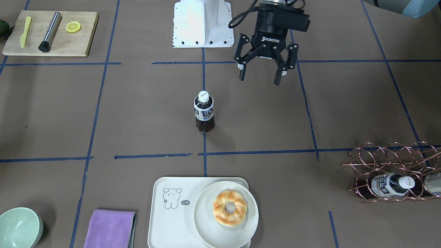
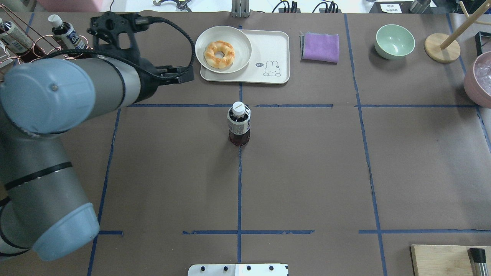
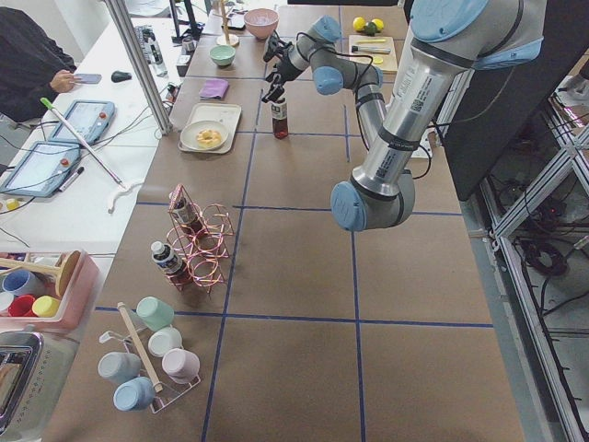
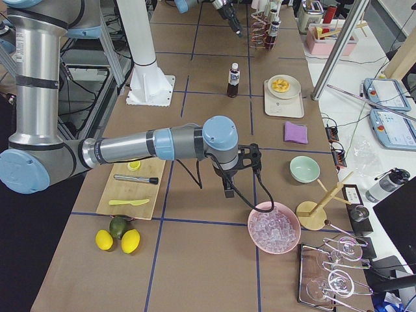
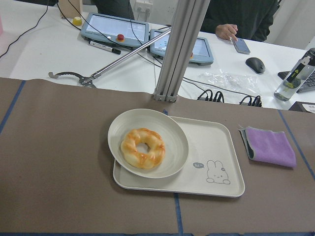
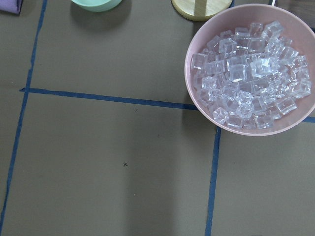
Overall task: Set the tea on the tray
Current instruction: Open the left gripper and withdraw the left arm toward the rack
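Observation:
The tea (image 1: 204, 112) stands upright at the table's middle, on a blue tape line; it also shows in the overhead view (image 2: 239, 124). The cream tray (image 1: 172, 224) with its drawing lies beyond it at the table's far edge, and also shows in the left wrist view (image 5: 216, 147). My left gripper (image 1: 260, 74) is open and empty, raised above the table, apart from the bottle on my left side. My right gripper (image 4: 227, 190) is raised near the pink ice bowl (image 6: 251, 69), far from the tea. It is open.
A round plate (image 1: 206, 227) with a doughnut (image 1: 230, 208) covers half the tray. A purple cloth (image 2: 320, 46) and a green bowl (image 2: 395, 41) lie beside it. A copper rack (image 1: 389, 172) holds other bottles. A cutting board (image 1: 51, 32) is on my right.

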You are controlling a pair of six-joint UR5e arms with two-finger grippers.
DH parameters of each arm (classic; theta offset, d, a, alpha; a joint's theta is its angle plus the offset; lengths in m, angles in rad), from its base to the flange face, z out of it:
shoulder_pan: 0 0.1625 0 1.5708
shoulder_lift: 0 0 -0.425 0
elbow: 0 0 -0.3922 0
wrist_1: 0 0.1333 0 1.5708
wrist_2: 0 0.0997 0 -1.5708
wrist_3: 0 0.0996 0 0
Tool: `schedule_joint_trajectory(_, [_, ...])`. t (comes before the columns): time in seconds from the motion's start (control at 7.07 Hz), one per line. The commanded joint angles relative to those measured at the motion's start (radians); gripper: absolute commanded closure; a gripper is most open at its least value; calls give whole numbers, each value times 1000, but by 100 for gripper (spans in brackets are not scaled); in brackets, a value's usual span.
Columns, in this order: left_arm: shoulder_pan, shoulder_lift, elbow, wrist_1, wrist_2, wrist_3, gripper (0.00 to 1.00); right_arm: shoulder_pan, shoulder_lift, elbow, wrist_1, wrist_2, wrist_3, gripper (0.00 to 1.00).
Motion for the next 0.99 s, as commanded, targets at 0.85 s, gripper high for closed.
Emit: schedule_joint_trajectory(0.85, [-430,631,-107,6,-476,595,0,-464,376,225,-15,-189,858,0])
